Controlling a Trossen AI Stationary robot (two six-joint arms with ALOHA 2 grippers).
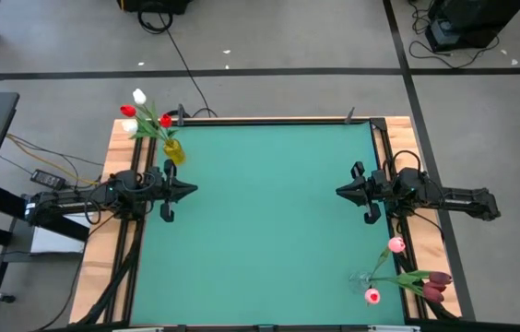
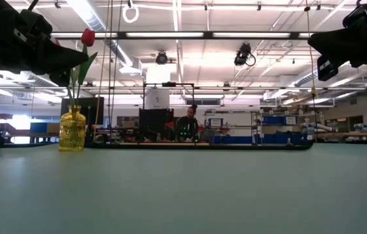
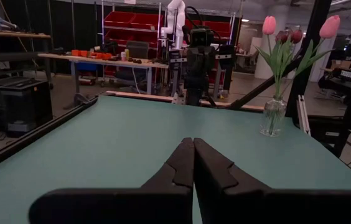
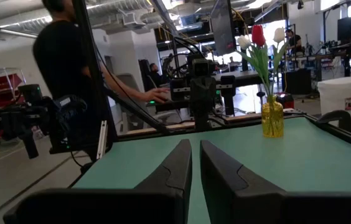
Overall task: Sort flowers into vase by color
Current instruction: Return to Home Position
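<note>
A yellow vase (image 1: 174,152) stands on its base at the table's far left corner and holds red and white tulips (image 1: 139,96) by their stems. In the right wrist view the yellow vase (image 4: 272,118) shows a red head (image 4: 257,34) between white ones. A clear vase (image 3: 273,116) near the near right corner holds pink tulips (image 3: 269,25) and maroon ones (image 1: 437,286). My left gripper (image 1: 195,189) hovers shut at the left side, pointing right. My right gripper (image 1: 337,192) hovers slightly open at the right side, pointing left. Both hold nothing.
The green table top (image 1: 269,221) lies bare between the two grippers. Wooden rails (image 1: 112,166) and cables run along the left and right edges. A person (image 4: 63,74) stands beyond the table in the right wrist view, one hand reaching toward equipment in the background.
</note>
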